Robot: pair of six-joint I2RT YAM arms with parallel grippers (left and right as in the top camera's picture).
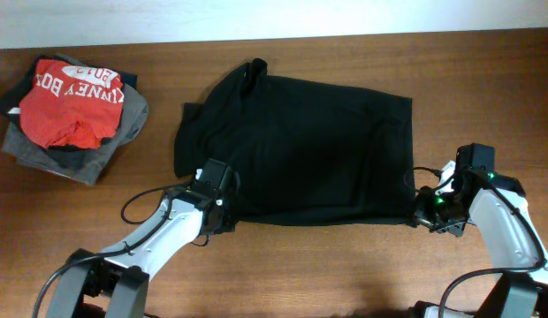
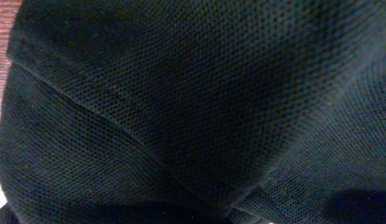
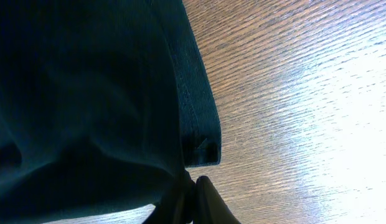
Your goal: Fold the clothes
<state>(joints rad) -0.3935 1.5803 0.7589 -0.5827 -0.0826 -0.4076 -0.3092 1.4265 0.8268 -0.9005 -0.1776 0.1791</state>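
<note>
A black polo shirt (image 1: 300,146) lies spread across the middle of the wooden table, collar toward the back left. My left gripper (image 1: 223,212) is at the shirt's front left corner; its wrist view is filled with black mesh fabric (image 2: 193,106) and the fingers are hidden. My right gripper (image 1: 422,210) is at the front right corner. In the right wrist view its fingers (image 3: 192,190) are pressed together on the shirt's edge, next to the hem corner (image 3: 202,149).
A pile of folded clothes (image 1: 75,110) with a red printed shirt on top sits at the back left. Bare wood table (image 1: 486,79) surrounds the shirt, with a light wall edge along the back.
</note>
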